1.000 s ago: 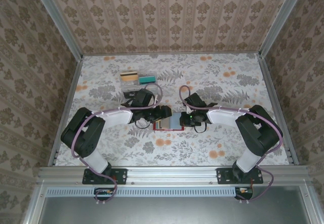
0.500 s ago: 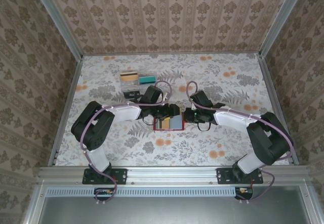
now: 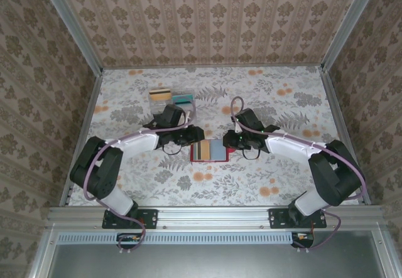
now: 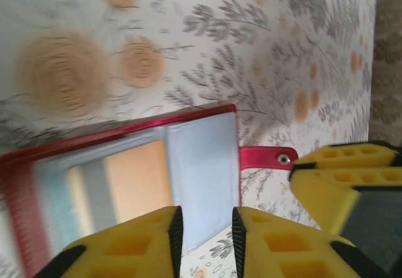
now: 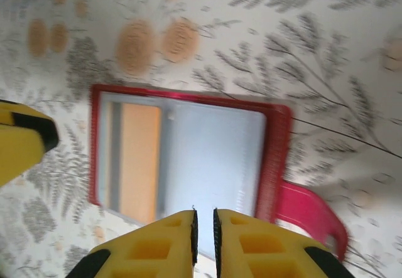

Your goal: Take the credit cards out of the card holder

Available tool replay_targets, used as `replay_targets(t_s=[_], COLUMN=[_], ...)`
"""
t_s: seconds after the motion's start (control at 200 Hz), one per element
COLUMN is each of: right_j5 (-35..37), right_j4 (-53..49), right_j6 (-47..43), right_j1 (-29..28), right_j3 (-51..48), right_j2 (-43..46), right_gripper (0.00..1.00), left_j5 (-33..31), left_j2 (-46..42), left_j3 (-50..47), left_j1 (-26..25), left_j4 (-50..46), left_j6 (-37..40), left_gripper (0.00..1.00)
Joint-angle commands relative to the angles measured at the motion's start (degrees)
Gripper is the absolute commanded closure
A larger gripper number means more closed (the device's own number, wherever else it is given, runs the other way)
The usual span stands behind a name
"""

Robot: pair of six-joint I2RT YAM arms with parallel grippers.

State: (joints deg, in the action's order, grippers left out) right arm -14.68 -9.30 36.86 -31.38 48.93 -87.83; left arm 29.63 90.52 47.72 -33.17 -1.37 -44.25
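flowered cloth covers the table (image 3: 282, 177), walled on three sides with patterned paper. from above, the red wallet (image 3: 210, 150) lies open and flat at the middle, with strips of cards (image 3: 202, 150) showing in its left half. the left claw (image 3: 191, 141) sits at the wallet's 9 o'clock edge and the right claw (image 3: 227, 141) at its 3 o'clock edge. a clear tray (image 3: 164, 106) lies towards 11 o'clock from the wallet, with a tan card (image 3: 161, 93) and a teal card (image 3: 183, 98) in it.

the left wrist view shows its yellow fingers (image 4: 132, 246) a little apart, with nothing seen between them, low over the wallet's grey-blue inside. a tan card (image 4: 138, 177) sits in a pocket. the red tab (image 4: 264, 157) sticks out at 3 o'clock, just beside the other claw's fingers (image 4: 339, 177).

in the right wrist view, that claw's fingers (image 5: 163, 246) are almost together over the wallet's 6 o'clock edge. i cannot tell whether they pinch it. the tab lies at 4 o'clock.
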Motion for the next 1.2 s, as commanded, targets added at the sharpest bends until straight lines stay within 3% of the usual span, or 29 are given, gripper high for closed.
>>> replay_targets(t_s=[0.0, 0.12, 0.455, 1.19], right_j5=[-4.8, -8.7, -12.6, -15.4], right_j4=[2.6, 6.2, 7.9, 9.4], right_j6=[2.2, 4.7, 6.8, 7.8], right_j1=[-1.3, -1.8, -1.9, -2.0], right_j3=[2.9, 3.5, 5.8, 7.0], right_j2=[-3.1, -6.3, -13.6, -18.9], right_gripper=[0.82, 0.81, 0.87, 0.83], left_j5=[-2.6, -3.2, -2.5, -2.6], left_j2=[-1.2, 0.5, 5.0, 6.6], left_j3=[-2.1, -2.2, -2.7, -2.5], left_j1=[1.3, 1.3, 0.7, 0.3], left_j4=[-4.7, -5.9, -4.5, -5.6], left_j6=[2.4, 2.8, 1.8, 1.9], left_gripper=[0.84, 1.0, 1.0, 1.0])
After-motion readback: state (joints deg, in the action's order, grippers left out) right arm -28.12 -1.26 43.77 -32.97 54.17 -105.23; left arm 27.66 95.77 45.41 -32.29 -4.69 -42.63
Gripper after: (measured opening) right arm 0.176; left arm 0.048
